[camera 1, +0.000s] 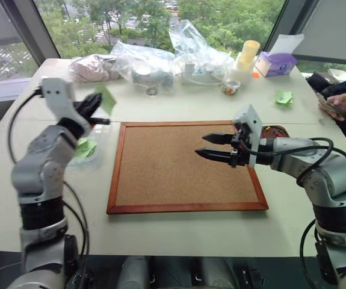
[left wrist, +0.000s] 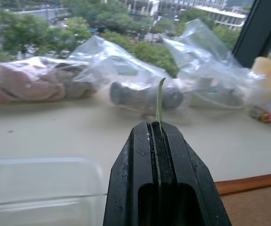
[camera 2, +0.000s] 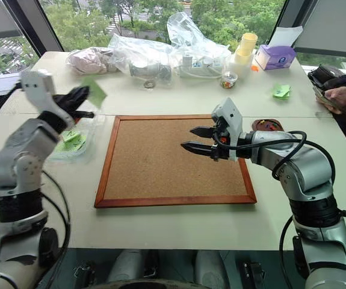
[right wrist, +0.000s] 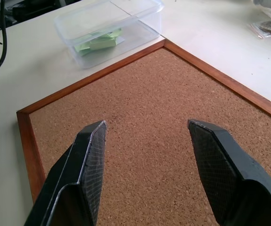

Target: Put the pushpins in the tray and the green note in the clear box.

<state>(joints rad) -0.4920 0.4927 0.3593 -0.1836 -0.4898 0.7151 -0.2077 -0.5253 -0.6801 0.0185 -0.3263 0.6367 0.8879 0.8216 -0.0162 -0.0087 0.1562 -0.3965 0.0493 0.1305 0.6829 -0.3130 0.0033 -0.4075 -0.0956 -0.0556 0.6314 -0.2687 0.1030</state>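
My left gripper (camera 1: 98, 108) is shut on the green note (camera 1: 106, 99), held up in the air above the table's left side. In the left wrist view the green note (left wrist: 160, 101) shows edge-on, standing up from the shut fingertips. Just below lies the clear box (camera 1: 87, 150), with several green papers inside; it also shows past the cork board's corner (right wrist: 109, 28). My right gripper (camera 1: 206, 146) hovers open and empty over the cork board. Behind that arm sits the small reddish-brown tray (camera 2: 268, 125), with tiny specks in it that look like pushpins.
The wood-framed cork board (camera 1: 179, 174) fills the table's middle. Crinkled plastic bags (camera 1: 148, 63), stacked yellow cups (camera 1: 247, 54), a purple tissue box (camera 1: 275, 62) and a small jar (camera 1: 230, 88) line the far edge. A crumpled green wad (camera 1: 284, 97) lies far right, near a person's hand (camera 1: 339, 102).
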